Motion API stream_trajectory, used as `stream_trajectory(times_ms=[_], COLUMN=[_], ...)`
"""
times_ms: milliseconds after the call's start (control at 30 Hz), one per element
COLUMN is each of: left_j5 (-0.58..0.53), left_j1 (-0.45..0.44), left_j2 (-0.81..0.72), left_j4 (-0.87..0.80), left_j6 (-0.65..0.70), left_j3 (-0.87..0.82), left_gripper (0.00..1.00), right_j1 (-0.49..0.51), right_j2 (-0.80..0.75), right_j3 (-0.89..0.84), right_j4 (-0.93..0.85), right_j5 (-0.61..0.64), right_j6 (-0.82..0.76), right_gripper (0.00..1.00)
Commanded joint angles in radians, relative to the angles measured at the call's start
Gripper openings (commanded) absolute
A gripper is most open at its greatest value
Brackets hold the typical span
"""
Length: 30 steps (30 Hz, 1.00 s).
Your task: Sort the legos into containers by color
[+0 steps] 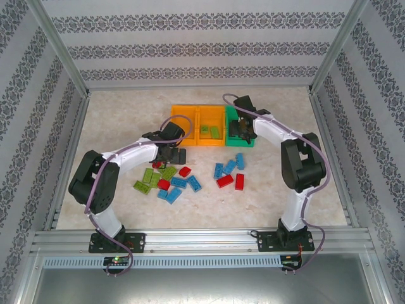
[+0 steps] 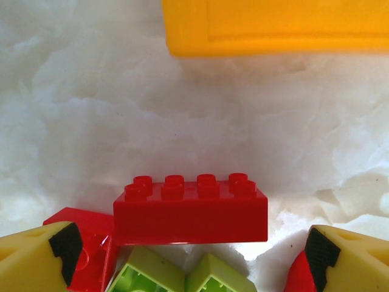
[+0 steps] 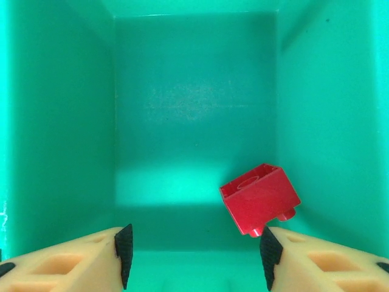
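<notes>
Legos [image 1: 183, 180] lay scattered around the open left gripper [image 2: 193, 246], which straddled a red brick [image 2: 191, 207], an orange bin [image 2: 273, 27] ahead. The open right gripper [image 3: 194, 255] hung over the green bin [image 3: 61, 121], a tilted red piece [image 3: 260, 199] inside by one finger [image 3: 316, 258]. The middle bin [image 1: 211, 109] held green pieces [image 1: 212, 131].

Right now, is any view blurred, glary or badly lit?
Top external: even light, only soft shadows on the table. Left wrist: the table glares near white, the orange bin is soft, the red brick sharp. Right wrist: a bright band crosses the floor of the green bin.
</notes>
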Motion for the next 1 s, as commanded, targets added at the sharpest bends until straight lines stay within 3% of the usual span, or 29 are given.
stream_trajectory(times_ms=[0,433,767,967], left_j5=[-0.021,-0.026,0.000,-0.002], left_j1=[-0.011,-0.011,-0.011,-0.011], left_j2=[0.020,0.036,0.075,0.061], left_j4=[-0.042,-0.036,-0.021,-0.013], left_j6=[0.025,0.035,0.035,0.032], left_j3=[0.026,0.026,0.040,0.023], left_gripper=[0.94,0.89,0.77,0.65], right_j1=[0.007,-0.002,-0.013,-0.027], right_j2=[-0.099,-0.234,-0.289,-0.318], right_j3=[-0.054,-0.188,-0.227,-0.256], right_j4=[0.037,0.072,0.070,0.068], right_j5=[-0.021,0.004,0.020,0.033], right_j6=[0.018,0.034,0.045,0.046], right_gripper=[0.68,0.75,0.76,0.76])
